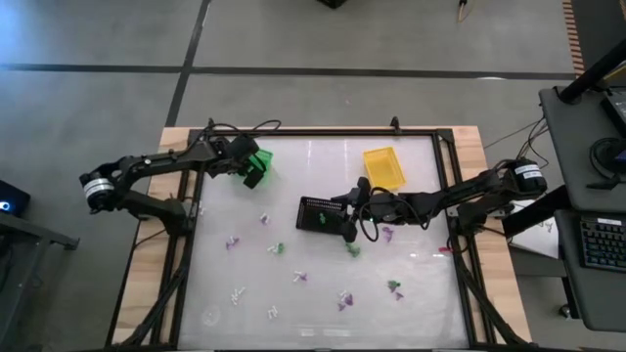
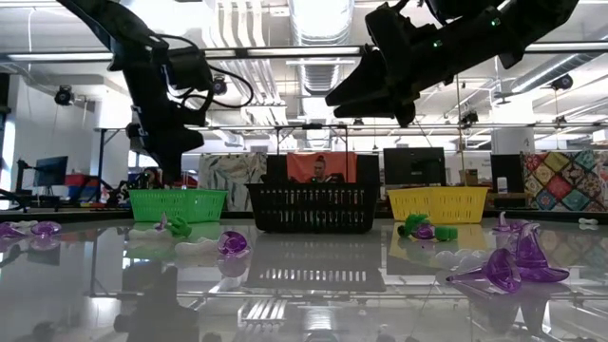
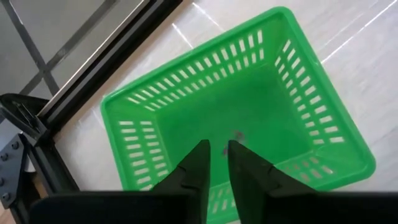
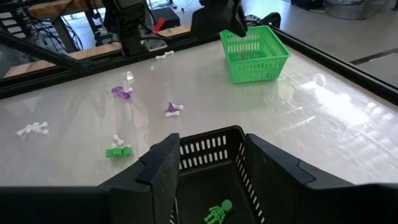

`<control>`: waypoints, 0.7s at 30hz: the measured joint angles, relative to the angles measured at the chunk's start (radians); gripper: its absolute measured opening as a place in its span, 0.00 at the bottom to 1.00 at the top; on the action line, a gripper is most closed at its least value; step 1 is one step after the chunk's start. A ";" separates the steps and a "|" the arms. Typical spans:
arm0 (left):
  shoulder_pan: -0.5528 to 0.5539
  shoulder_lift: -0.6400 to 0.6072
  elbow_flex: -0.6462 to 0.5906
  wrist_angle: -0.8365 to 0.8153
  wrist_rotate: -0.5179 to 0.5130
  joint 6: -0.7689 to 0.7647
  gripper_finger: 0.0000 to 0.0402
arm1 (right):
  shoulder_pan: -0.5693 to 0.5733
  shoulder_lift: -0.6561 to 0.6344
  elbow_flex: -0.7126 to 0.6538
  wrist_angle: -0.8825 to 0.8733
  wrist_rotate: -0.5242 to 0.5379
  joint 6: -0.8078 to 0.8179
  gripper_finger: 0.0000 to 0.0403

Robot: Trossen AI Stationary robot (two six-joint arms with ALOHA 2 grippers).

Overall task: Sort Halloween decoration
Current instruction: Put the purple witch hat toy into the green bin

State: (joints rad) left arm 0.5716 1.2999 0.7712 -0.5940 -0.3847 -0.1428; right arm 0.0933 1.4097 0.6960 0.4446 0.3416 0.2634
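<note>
Your trinkets [image 1: 344, 297] scattered on the bench [image 1: 421, 284] below the black basket [image 1: 319, 212] look light, stiff and slippery, so pinch them across the middle. The left pincer [image 3: 215, 155] hangs narrow and empty over the green basket [image 3: 298, 93]; the right pincer [image 4: 208, 155] hangs part open over the black one

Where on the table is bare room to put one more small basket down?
Free: the strip between the green basket and the yellow basket, and the corner left of the white trinkets. Crowded: in front of the black basket, where purple trinkets and green trinkets lie scattered.
</note>
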 joint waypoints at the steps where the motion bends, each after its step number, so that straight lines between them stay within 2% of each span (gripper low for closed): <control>1: 0.000 0.000 0.000 0.001 0.000 0.000 0.14 | 0.000 0.000 0.000 0.000 0.000 0.000 0.42; 6: 0.000 -0.001 0.000 0.002 0.000 0.000 0.22 | 0.000 0.000 0.000 0.000 0.000 0.000 0.42; 11: -0.038 -0.040 0.000 0.003 0.009 -0.030 0.26 | 0.000 0.000 0.000 -0.001 -0.009 0.062 0.42; 16: -0.156 -0.134 0.000 0.015 0.010 -0.101 0.26 | 0.000 0.000 0.004 -0.032 -0.113 0.195 0.42; 21: -0.328 -0.227 0.000 0.091 0.009 -0.165 0.26 | 0.000 0.000 0.086 -0.299 -0.169 0.341 0.42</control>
State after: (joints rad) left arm 0.2438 1.0726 0.7712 -0.5032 -0.3758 -0.3078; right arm 0.0937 1.4094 0.7822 0.1454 0.1726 0.6041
